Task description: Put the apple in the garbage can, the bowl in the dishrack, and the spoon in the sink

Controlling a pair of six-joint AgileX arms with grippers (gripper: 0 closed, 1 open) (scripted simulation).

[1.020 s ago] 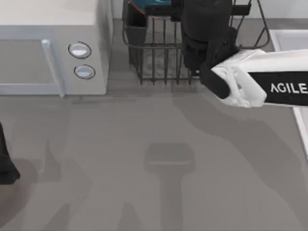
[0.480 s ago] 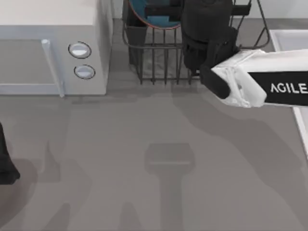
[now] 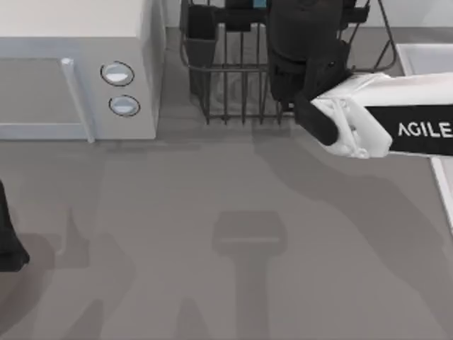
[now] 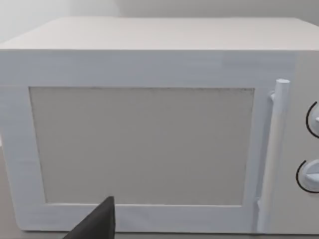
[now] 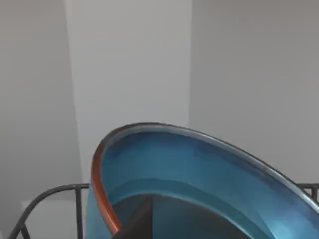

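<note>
The teal-blue bowl (image 5: 199, 179) with a reddish-brown rim hangs tilted over the dark wire dishrack (image 3: 233, 78) at the table's back; a sliver of the bowl (image 3: 259, 3) meets the top view's upper edge. My right gripper (image 3: 244, 13) reaches over the rack and is shut on the bowl, one dark finger (image 5: 137, 224) lying inside the rim. The rack's black cutlery cup (image 3: 201, 32) stands at its left corner. The pale sink (image 3: 425, 58) lies at the right edge. My left arm (image 3: 7, 241) stays parked at the far left. The apple, spoon and garbage can are out of view.
A white microwave (image 3: 71, 71) with two round knobs (image 3: 117, 74) fills the back left, and it faces the left wrist camera (image 4: 144, 144). Open grey tabletop (image 3: 233, 248) spreads in front of the rack. A rack wire (image 5: 50, 191) curves below the bowl.
Half a second ago much of the bowl showed over the rack in the top view; now it has moved back toward the upper edge with the right gripper. The left arm has not moved.
</note>
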